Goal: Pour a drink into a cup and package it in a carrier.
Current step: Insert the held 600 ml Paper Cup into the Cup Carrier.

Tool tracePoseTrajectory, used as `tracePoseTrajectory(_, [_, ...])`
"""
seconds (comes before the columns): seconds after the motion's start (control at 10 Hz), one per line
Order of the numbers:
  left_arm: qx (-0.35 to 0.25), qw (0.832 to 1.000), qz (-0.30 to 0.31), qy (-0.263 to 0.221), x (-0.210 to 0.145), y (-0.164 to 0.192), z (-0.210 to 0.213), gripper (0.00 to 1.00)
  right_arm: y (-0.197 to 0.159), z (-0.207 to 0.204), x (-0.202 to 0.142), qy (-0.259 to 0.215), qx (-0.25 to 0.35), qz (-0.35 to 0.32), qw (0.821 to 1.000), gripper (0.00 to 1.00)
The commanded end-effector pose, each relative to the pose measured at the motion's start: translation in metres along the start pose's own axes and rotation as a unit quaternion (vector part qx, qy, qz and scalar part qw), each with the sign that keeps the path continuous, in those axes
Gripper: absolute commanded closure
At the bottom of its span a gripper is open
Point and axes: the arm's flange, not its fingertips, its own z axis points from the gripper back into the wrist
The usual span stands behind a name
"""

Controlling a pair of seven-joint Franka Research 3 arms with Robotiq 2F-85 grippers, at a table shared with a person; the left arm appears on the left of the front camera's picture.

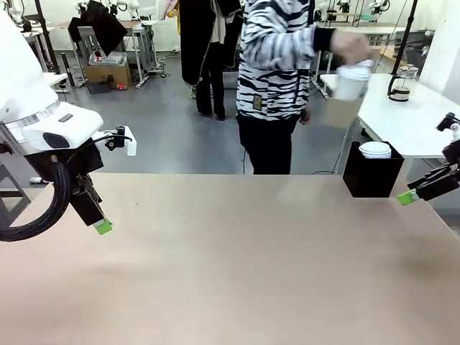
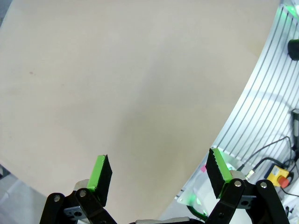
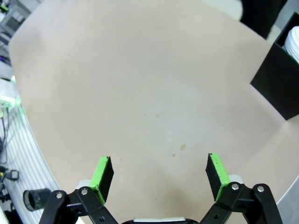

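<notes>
Over at the far right, the press jug [image 1: 399, 83] stands on a white side table [image 1: 417, 118] behind the person, well apart from the tan table [image 1: 237, 259] — its contents are too small and far off to read, though the lower part looks dark. The person [image 1: 277, 79], in a zebra-striped top, stands at the far side with one hand [image 1: 352, 47] raised, blurred, carrying a white lidded cup [image 1: 352, 80] with a brownish cardboard piece [image 1: 341, 111] just beneath it; whether that is the carrier cannot be told through the blur. At the tan table's far right corner sits a black box [image 1: 372, 172], and inside it rests a stack of white lids [image 1: 375, 149] — the right wrist view catches the box [image 3: 278, 86] at its upper right.

Left gripper [image 2: 159, 177] hangs above bare tabletop, fingers spread wide, nothing between the green pads [image 2: 99, 173]. Right gripper [image 3: 159, 173] — same story, jaws apart over the tan surface, holding nothing. In the front view, the left gripper's green tip [image 1: 103, 226] sits low at the left, the right's [image 1: 408, 197] near the black box.
</notes>
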Motion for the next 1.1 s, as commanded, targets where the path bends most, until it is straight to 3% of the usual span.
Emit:
tracePoseTrajectory(0.0, [0.010, 1.000, 0.002, 0.004, -0.0009, 0.0016, 0.0001, 0.00, -0.0028, 0.0024, -0.0005, 0.001, 0.002, 0.013, 1.000, 0.00])
tracePoseTrajectory(1.0, [0.010, 1.000, 0.002, 0.004, -0.0009, 0.0016, 0.0001, 0.00, -0.0028, 0.0024, -0.0005, 0.001, 0.002, 0.013, 1.000, 0.00])
